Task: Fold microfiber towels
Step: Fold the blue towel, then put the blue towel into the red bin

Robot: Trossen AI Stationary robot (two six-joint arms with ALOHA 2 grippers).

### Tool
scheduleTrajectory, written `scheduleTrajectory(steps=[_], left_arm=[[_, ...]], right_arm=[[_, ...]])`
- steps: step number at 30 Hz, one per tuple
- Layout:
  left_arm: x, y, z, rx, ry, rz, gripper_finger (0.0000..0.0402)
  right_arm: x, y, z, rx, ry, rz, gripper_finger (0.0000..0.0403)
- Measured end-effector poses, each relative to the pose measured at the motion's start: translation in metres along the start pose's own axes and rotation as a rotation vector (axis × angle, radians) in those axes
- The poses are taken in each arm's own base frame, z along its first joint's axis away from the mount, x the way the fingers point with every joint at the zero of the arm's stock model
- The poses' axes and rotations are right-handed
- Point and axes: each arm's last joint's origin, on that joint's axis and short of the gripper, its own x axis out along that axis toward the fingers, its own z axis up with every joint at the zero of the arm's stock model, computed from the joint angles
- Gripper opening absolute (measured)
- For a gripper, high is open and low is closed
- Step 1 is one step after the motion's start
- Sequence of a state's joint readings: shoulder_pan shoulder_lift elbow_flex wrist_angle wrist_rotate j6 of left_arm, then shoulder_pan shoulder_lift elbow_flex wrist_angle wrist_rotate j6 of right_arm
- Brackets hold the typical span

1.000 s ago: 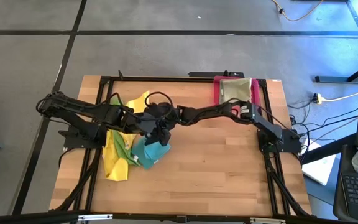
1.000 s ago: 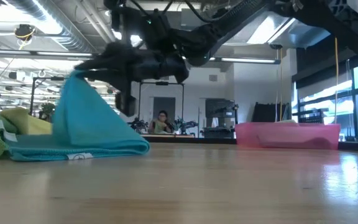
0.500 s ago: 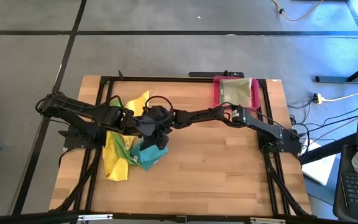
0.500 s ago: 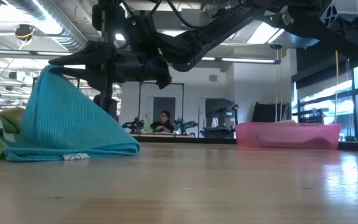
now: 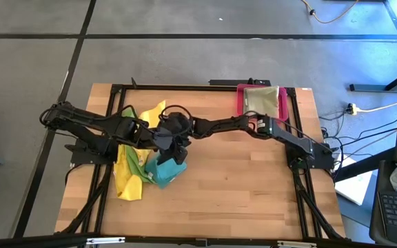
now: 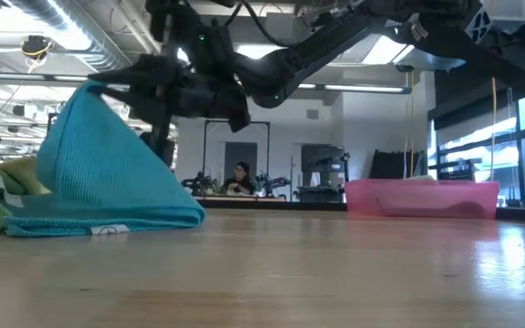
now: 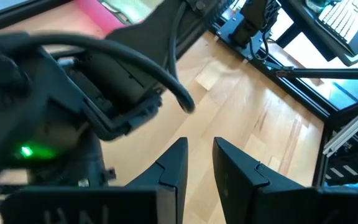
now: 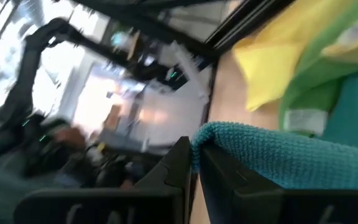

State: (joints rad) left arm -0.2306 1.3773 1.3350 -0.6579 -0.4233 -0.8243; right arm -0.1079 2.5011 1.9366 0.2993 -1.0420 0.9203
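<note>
Your right gripper (image 8: 194, 163) pinches the teal towel's (image 6: 98, 164) raised corner near the worktop's (image 5: 253, 186) left edge; left gripper (image 7: 197, 163) narrow, empty, bare wood rightward.

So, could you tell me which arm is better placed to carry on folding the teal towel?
Probably the right: the right gripper is already shut on a raised corner of the teal towel, while the left gripper hovers beside it holding nothing.
</note>
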Motion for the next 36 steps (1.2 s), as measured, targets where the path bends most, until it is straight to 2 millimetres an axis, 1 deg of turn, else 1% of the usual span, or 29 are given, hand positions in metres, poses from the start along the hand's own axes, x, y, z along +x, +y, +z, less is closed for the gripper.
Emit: scheduleTrajectory(steps=[4, 7, 12, 15, 18, 22, 25, 27, 29, 36], left_arm=[[0.0, 0.0, 0.0, -0.004, -0.001, 0.0, 0.0067], [0.0, 0.0, 0.0, -0.004, -0.003, 0.003, 0.0067], [-0.003, 0.003, 0.003, -0.01, -0.017, 0.011, 0.0067], [-0.006, 0.006, 0.007, -0.022, -0.034, 0.017, 0.0067], [-0.009, 0.009, 0.011, -0.033, -0.052, 0.021, 0.0067], [-0.012, 0.012, 0.014, -0.045, -0.072, 0.027, 0.0067], [-0.012, 0.013, 0.014, -0.045, -0.066, 0.024, 0.0067], [-0.012, 0.013, 0.015, -0.046, -0.07, 0.024, 0.0067], [-0.013, 0.013, 0.015, -0.047, -0.071, 0.024, 0.0067], [-0.013, 0.013, 0.014, -0.035, -0.063, 0.029, 0.0067]], right_arm=[[-0.005, -0.003, -0.001, 0.041, 0.053, 0.02, 0.0036], [-0.003, -0.003, -0.002, 0.03, 0.052, 0.013, 0.0036], [0.019, -0.002, -0.012, -0.02, -0.012, -0.058, 0.0036], [0.033, -0.011, -0.022, -0.007, -0.026, -0.098, 0.0036], [0.04, -0.018, -0.027, 0.0, -0.077, -0.16, 0.0036], [0.04, -0.019, -0.024, -0.031, -0.154, -0.212, 0.0036], [0.032, -0.022, -0.018, -0.05, -0.195, -0.233, 0.0041], [0.028, -0.023, -0.015, -0.043, -0.214, -0.237, 0.0057], [0.025, -0.024, -0.014, -0.032, -0.217, -0.237, 0.0084], [0.034, -0.02, -0.02, -0.029, -0.141, -0.179, 0.0215]])
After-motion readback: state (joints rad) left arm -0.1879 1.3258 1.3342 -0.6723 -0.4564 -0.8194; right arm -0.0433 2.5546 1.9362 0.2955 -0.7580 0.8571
